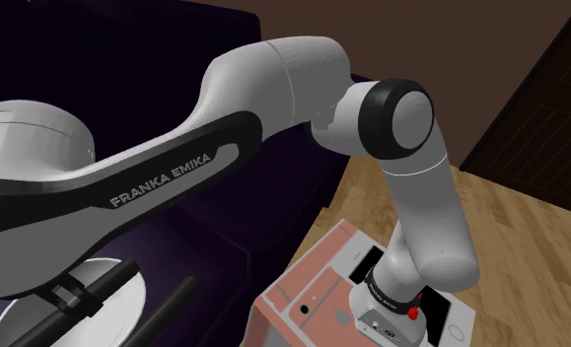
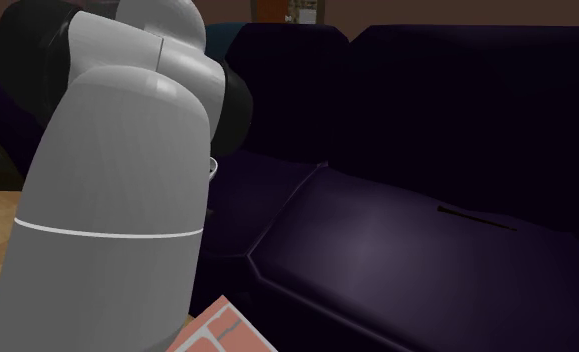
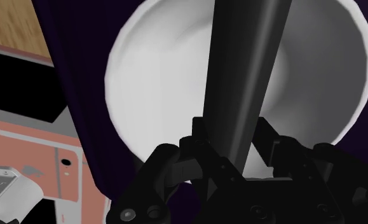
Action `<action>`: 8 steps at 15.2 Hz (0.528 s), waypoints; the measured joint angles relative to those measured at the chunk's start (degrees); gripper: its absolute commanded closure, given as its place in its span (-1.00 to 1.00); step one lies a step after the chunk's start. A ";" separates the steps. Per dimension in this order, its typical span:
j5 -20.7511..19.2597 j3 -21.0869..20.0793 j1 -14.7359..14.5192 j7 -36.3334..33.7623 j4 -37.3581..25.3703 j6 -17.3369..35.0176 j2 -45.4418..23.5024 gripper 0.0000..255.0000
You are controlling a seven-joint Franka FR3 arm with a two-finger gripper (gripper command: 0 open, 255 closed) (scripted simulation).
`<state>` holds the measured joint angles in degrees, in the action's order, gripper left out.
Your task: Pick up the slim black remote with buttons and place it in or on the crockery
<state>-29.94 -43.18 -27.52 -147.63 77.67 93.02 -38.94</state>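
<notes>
Slim black remote (image 3: 246,76) clamped between the jaws of the black gripper (image 3: 232,145), poised right over a white bowl (image 3: 157,89).

Gripped partway along its length, lying across above the bowl's hollow. Likely hazards: if let go, might strike the curved wall, topple across the rim and slide off; soft seating underneath might also let the bowl rock on impact. Bowl resting on a dark purple sofa (image 3: 74,108), near the cushion's edge. Pinkish stand (image 3: 30,153) just beside the sofa; wooden floor (image 3: 11,19) beyond.
</notes>
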 measured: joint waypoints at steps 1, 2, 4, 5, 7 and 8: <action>-0.01 0.01 -0.01 -0.01 0.00 0.02 -0.02 1.00; -0.01 0.01 -0.01 -0.01 0.01 0.03 -0.02 1.00; -0.02 0.01 -0.01 -0.01 0.01 0.04 -0.03 -1.00; -0.02 0.01 -0.01 -0.02 0.01 0.04 -0.03 -1.00; -0.02 0.01 -0.01 -0.02 0.01 0.04 -0.02 -1.00; -0.02 0.01 -0.01 -0.02 0.01 0.04 -0.02 -1.00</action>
<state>-29.96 -43.18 -27.53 -147.65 77.67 93.06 -38.96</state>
